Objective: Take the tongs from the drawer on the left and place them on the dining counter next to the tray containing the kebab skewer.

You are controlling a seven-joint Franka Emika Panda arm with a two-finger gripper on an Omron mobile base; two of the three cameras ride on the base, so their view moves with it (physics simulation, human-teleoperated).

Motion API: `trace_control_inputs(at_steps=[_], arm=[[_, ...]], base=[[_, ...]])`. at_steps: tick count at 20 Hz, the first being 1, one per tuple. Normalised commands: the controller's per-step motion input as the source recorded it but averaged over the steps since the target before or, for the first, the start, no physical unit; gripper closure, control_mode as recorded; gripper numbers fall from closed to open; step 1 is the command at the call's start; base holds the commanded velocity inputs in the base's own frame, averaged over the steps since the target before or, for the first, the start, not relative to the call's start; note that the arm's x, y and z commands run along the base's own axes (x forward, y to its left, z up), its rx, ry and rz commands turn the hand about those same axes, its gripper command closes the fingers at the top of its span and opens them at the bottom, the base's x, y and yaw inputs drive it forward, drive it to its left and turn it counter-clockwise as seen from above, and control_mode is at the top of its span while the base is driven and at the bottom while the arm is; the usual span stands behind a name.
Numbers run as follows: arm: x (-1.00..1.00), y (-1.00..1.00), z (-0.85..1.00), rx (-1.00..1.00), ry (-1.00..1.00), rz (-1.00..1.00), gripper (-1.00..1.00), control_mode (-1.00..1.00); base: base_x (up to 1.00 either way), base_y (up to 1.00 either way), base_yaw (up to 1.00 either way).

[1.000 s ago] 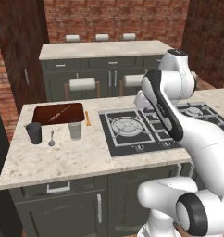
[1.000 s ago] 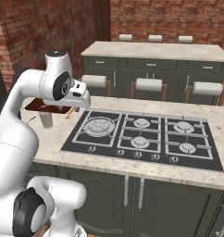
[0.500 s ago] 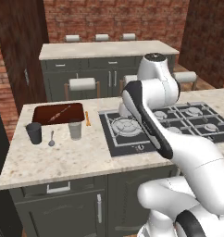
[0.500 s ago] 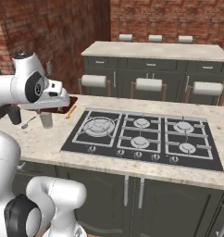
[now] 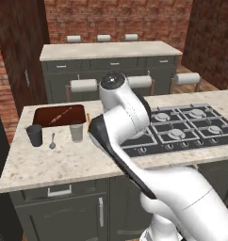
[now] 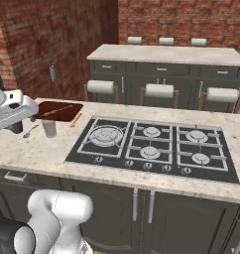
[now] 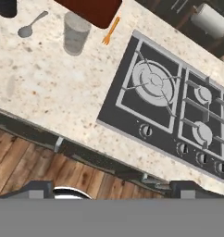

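Left base view shows the tray [image 5: 59, 116] at the far left corner of the dining counter [image 5: 64, 162], with the kebab skewer [image 5: 60, 115] lying slantwise inside it. The drawer [image 5: 58, 190] sits shut under the counter's front edge, below the tray, its short silver handle level; the tongs cannot be seen on the counter. Just in front of the tray stand a dark cup [image 5: 35, 135] and a pale grey cup [image 5: 77, 132], with a small spoon [image 5: 52, 141] lying between them. A thin orange stick [image 5: 88, 117] lies against the tray's right side, between the tray and the black hob [image 5: 182, 129]. Hand view looks down on the same counter: the tray's corner [image 7: 91, 9], the grey cup [image 7: 76, 33], the spoon [image 7: 29, 27], the orange stick [image 7: 110, 30] and the hob [image 7: 169, 102], with wooden floor [image 7: 35, 166] beyond the counter's edge. The gripper [image 7: 112, 190] shows two dark fingertips [image 7: 188, 187] set wide apart at the bottom of that view, holding nothing. No writing or brand can be read anywhere. Behind the counter stand stools [image 5: 83, 85] and a second worktop [image 5: 111, 49] before a brick wall [image 5: 116, 19].
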Motion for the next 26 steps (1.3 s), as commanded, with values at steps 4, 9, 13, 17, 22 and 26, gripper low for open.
trace_control_inputs(at_steps=[4, 9, 13, 17, 22, 26], arm=[[-0.31, 0.54, -0.19, -0.15, -0.16, 0.04, -1.0, -1.0], [-0.24, 0.38, -0.25, -0.06, -0.2, 0.02, -1.0, -1.0], [-0.06, 0.37, -0.14, -0.05, -0.09, 0.06, -1.0, -1.0], [0.0, 0.34, -0.26, -0.12, 0.0, 0.07, -1.0, -1.0], [-0.01, 0.42, -0.22, -0.26, 0.0, 0.02, -1.0, -1.0], [-0.13, 0.24, -0.11, -0.29, 0.0, 0.0, -1.0, -1.0]], base=[[0.0, 0.0, 0.0], [0.0, 0.0, 0.0], [0.0, 0.0, 0.0], [0.0, 0.0, 0.0], [0.0, 0.0, 0.0], [0.0, 0.0, 0.0]])
